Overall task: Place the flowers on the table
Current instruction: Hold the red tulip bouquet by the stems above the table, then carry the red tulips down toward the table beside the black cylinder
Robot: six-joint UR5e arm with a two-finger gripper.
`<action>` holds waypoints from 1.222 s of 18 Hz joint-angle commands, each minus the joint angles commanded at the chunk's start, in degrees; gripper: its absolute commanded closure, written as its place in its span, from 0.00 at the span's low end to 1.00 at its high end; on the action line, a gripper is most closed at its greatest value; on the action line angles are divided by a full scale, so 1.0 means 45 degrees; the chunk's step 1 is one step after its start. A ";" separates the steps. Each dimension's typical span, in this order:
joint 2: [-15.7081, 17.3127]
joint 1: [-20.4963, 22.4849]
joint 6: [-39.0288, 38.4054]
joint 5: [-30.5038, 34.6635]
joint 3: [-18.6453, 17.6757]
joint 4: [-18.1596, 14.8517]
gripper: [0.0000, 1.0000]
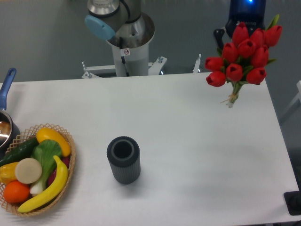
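Claw, gripping hidden behind the red tulips, is hanging them at two o'clock above the desk, stems down for placing.

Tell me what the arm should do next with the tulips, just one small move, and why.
Probably lower the flowers toward the bare table below them. The bunch hangs in the air over the far right corner, stem ends pointing down and not touching the top. The hand is hidden behind the blooms, so its grip can't be judged. The dark ribbed cup and fruit basket sit well to the left.
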 joint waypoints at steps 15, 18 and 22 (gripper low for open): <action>-0.1365 -0.3065 0.1329 0.7614 -0.0625 -0.0098 0.64; -0.1698 -0.3438 0.1348 0.8614 -0.0606 -0.0098 0.64; -0.2070 -0.3673 0.1348 0.9688 -0.0781 -0.0098 0.64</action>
